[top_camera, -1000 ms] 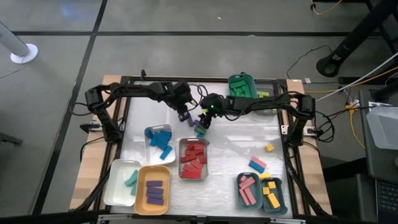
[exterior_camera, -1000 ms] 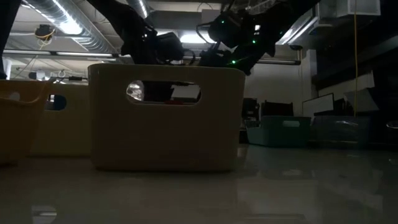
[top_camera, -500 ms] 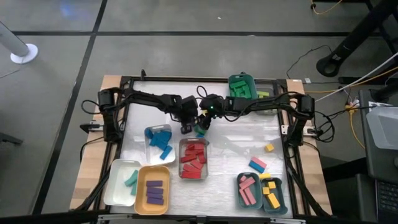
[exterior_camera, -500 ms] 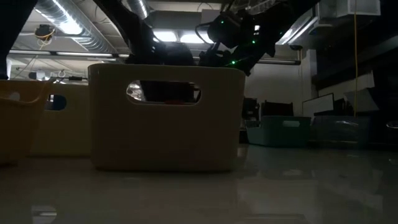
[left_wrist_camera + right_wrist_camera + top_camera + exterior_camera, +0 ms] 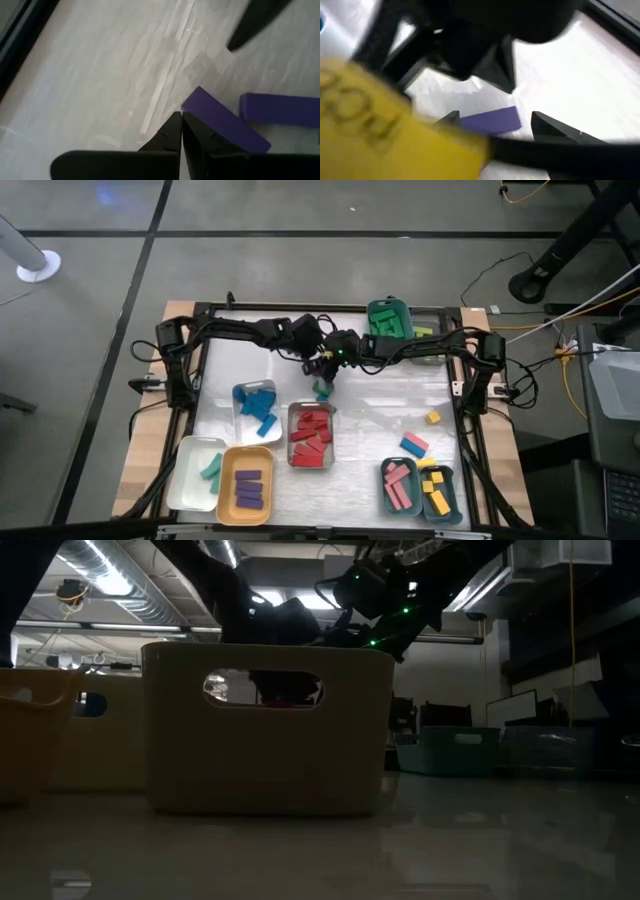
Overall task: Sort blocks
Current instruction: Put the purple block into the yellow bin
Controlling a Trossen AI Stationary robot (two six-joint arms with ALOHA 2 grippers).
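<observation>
Two purple blocks [image 5: 222, 127] [image 5: 280, 110] lie flat on the white table top near its far middle, with a teal block [image 5: 322, 389] beside them. My left gripper [image 5: 180, 126] is shut, its tips down at the end of the nearer purple block. My right gripper [image 5: 492, 122] hangs open over the same spot [image 5: 326, 373], one finger [image 5: 449, 118] on each side of a purple block [image 5: 491, 120]. A blurred yellow thing [image 5: 375, 120] close to the right wrist camera hides part of that view. My left gripper's shut fingertips stand at the end corner of the nearer purple block [image 5: 199, 106], coming down at a slant from the table's left. Whether they touch it I cannot tell. The block lies flat on the table.
Trays stand toward the near edge: blue blocks [image 5: 256, 411], red [image 5: 311, 436], teal in white [image 5: 199, 473], purple in orange [image 5: 247, 486], pink [image 5: 398, 486], yellow [image 5: 437, 491]. A green tray [image 5: 388, 318] is at the far edge. Loose yellow [image 5: 432, 417] and pink-and-blue blocks [image 5: 414, 444] lie at the right.
My left gripper, shut throughout, has moved toward the table's right and down, tipping more steeply, until it stands right beside my right gripper at the purple blocks. My right gripper has stayed in place, open.
</observation>
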